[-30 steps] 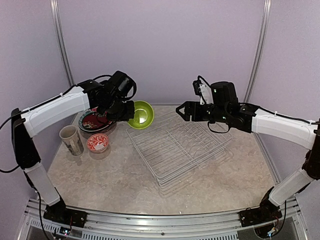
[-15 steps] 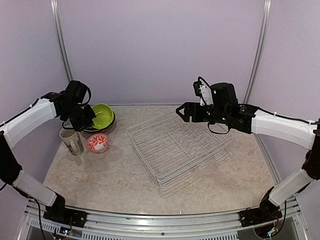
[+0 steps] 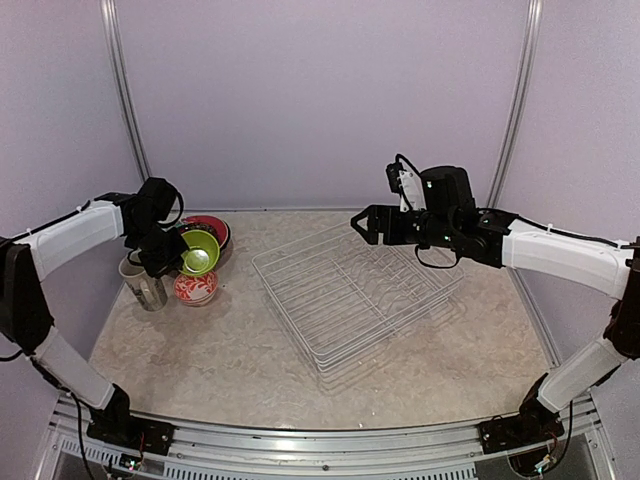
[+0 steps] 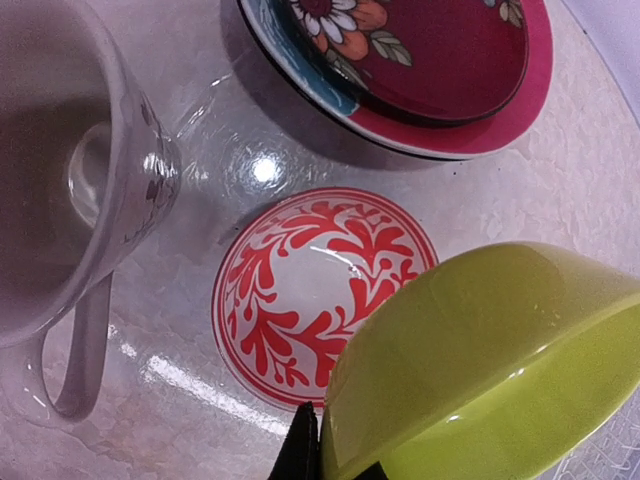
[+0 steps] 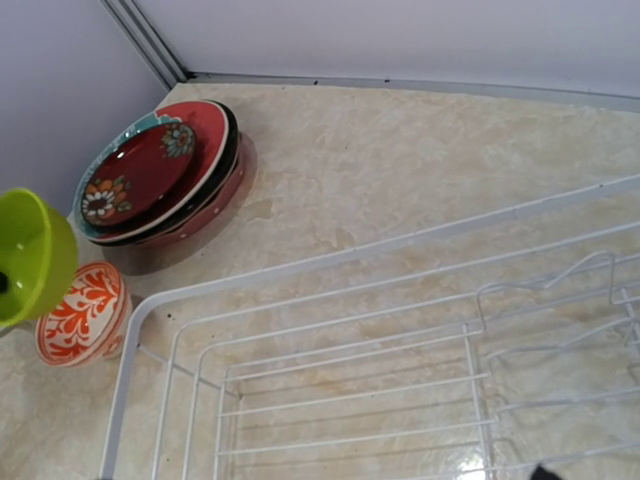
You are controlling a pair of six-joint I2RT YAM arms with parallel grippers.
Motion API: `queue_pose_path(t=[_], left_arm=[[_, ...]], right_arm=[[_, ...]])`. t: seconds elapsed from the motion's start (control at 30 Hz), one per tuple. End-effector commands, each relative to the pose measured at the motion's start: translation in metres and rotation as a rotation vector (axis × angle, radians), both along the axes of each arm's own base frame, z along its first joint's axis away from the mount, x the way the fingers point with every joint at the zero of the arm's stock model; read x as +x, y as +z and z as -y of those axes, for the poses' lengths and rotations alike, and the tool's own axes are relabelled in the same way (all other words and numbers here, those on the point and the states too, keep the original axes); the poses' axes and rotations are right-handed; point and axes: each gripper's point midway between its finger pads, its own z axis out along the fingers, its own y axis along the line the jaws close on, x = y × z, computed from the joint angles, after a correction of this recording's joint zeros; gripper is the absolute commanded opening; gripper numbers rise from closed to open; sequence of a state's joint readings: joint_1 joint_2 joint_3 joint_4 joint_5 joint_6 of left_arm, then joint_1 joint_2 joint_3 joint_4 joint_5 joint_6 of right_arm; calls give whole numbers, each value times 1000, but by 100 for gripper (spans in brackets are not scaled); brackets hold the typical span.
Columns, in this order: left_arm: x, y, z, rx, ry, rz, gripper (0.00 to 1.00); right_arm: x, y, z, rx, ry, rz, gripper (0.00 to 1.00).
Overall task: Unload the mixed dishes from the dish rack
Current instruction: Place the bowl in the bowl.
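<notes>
The left gripper (image 3: pixel 176 256) is clamped on the rim of the lime-green glossy round bowl (image 3: pixel 199 253). One black finger (image 4: pixel 299 448) shows against the rim in the left wrist view. The lime-green bowl is tilted and held off the beige marbled tabletop (image 3: pixel 230 350), at the far left.

In the top view it sits between the stack of round plates (image 3: pixel 210 226) and the white-and-red patterned small bowl (image 3: pixel 196 288). The stack has a red floral plate (image 5: pixel 137 172) on top and rests on the tabletop behind the lime-green bowl. The small bowl stands upright on the tabletop, just beside the cream patterned mug (image 3: pixel 143 283), which stands to its left.

The white wire rectangular dish rack (image 3: pixel 355 290) lies at the centre of the tabletop, apart from these dishes. The right gripper (image 3: pixel 358 222) hangs above the far edge of the dish rack. Its fingers are parted.
</notes>
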State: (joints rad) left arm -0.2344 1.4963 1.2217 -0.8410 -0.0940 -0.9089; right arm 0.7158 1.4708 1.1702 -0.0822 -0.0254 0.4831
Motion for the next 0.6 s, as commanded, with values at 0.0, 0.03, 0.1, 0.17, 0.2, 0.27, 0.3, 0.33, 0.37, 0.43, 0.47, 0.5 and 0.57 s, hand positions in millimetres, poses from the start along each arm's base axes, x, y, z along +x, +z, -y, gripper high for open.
queue_pose_path(t=[0.0, 0.03, 0.1, 0.17, 0.2, 0.27, 0.3, 0.33, 0.37, 0.43, 0.47, 0.5, 0.57], left_arm=[[7, -8, -4, 29, 9, -42, 3], [8, -11, -5, 39, 12, -51, 3], [10, -16, -7, 57, 14, -61, 3], [13, -19, -9, 72, 14, -64, 3], [14, -21, -9, 80, 16, -68, 4], [16, -26, -10, 92, 15, -78, 5], [16, -28, -10, 94, 13, -86, 5], [17, -32, -11, 99, 13, -99, 5], [17, -35, -12, 105, 14, -111, 6], [16, -40, -13, 115, 18, -132, 6], [16, -42, -13, 118, 20, -139, 6], [15, -45, -13, 120, 20, -147, 6], [15, -47, -12, 118, 19, -153, 9]], right_arm=[[4, -3, 1, -1, -4, -1, 88], [4, -4, 2, -1, -5, -3, 88], [3, -4, 1, 0, -3, -3, 88], [4, -6, 2, -2, -5, -7, 88], [4, -4, 2, 1, -5, -5, 87], [3, -5, 2, -1, -4, -7, 88], [3, -4, 3, 0, -5, -6, 88], [2, -3, 3, 1, -6, -5, 88], [2, -3, 4, 0, -8, -3, 88], [1, 0, 6, 2, -13, 4, 88], [1, 1, 6, 2, -14, 5, 88], [1, 1, 8, 2, -18, 7, 88], [0, 2, 8, 1, -19, 9, 88]])
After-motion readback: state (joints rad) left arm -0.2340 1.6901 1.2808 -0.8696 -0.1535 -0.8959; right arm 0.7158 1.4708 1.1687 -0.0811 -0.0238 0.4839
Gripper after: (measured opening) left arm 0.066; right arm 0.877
